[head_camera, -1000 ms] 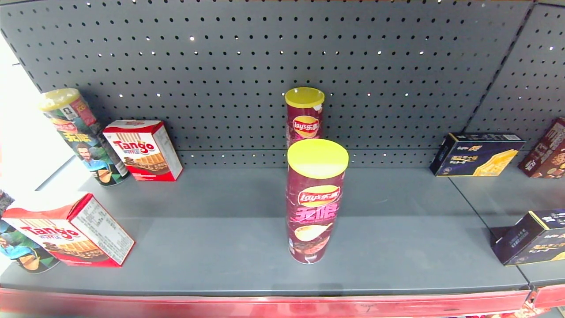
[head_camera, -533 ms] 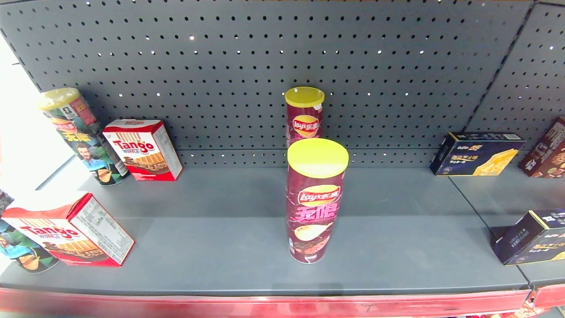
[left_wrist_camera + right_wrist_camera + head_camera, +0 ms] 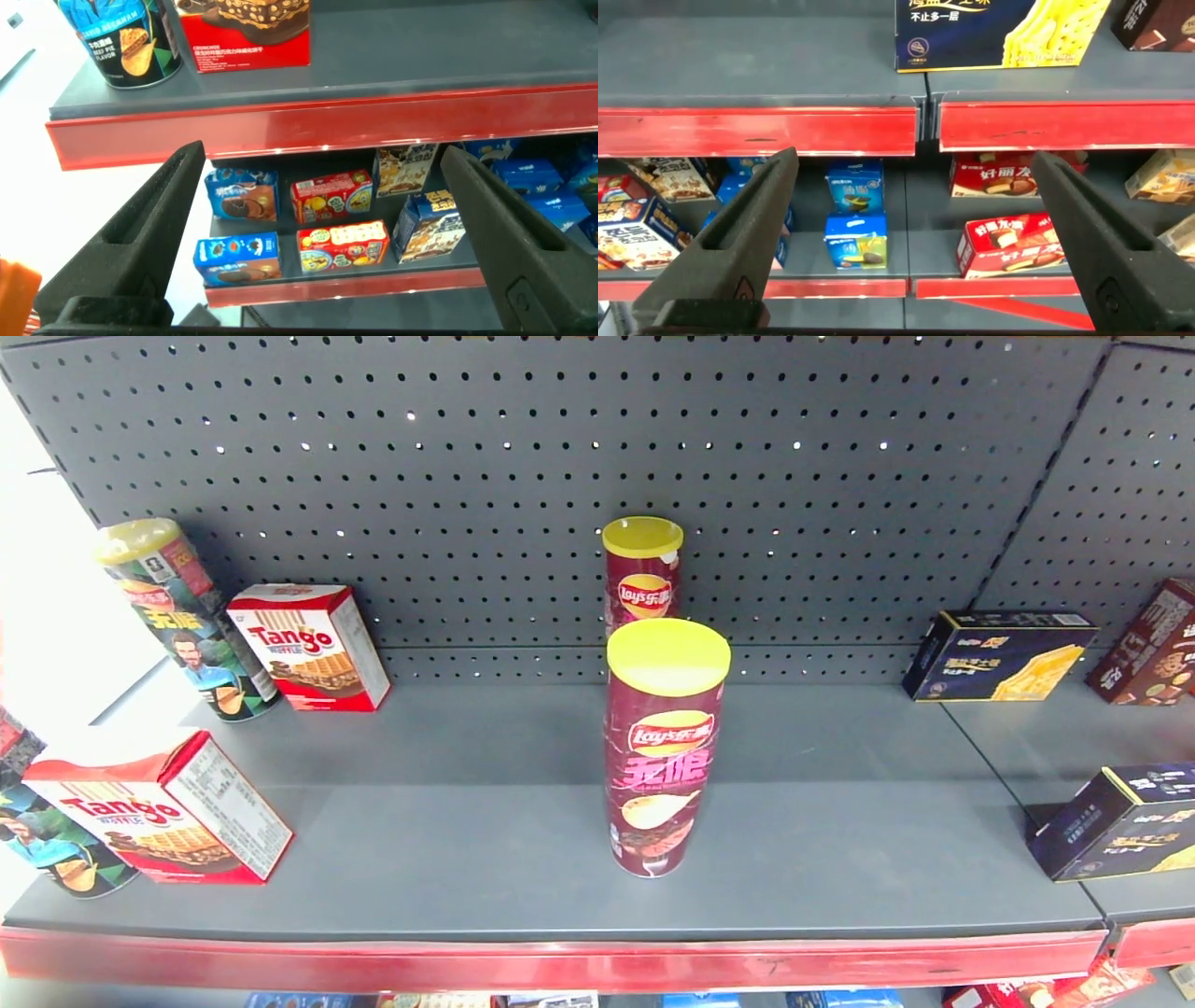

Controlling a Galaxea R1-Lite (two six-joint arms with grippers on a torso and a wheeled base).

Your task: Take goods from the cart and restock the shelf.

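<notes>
Two maroon chip cans with yellow lids stand upright mid-shelf, the front can (image 3: 664, 747) ahead of the back can (image 3: 642, 573) by the pegboard. The grey shelf (image 3: 840, 821) has a red front edge (image 3: 560, 963). My left gripper (image 3: 322, 238) is open and holds nothing, below and in front of the red shelf edge (image 3: 318, 126), facing the lower shelf. My right gripper (image 3: 915, 238) is also open and holds nothing, in front of the red edge (image 3: 757, 131) under a dark blue box (image 3: 999, 33).
On the left stand red wafer boxes (image 3: 313, 649) (image 3: 163, 812) and green chip cans (image 3: 182, 616) (image 3: 47, 854). Dark blue boxes (image 3: 1004, 653) (image 3: 1120, 821) and a brown box (image 3: 1153, 644) sit on the right. Small snack boxes (image 3: 336, 224) (image 3: 854, 224) fill the lower shelves.
The whole head view has shifted a little, so the camera moved; the lower shelf now peeks below the red edge. Nothing on the shelf has moved.
</notes>
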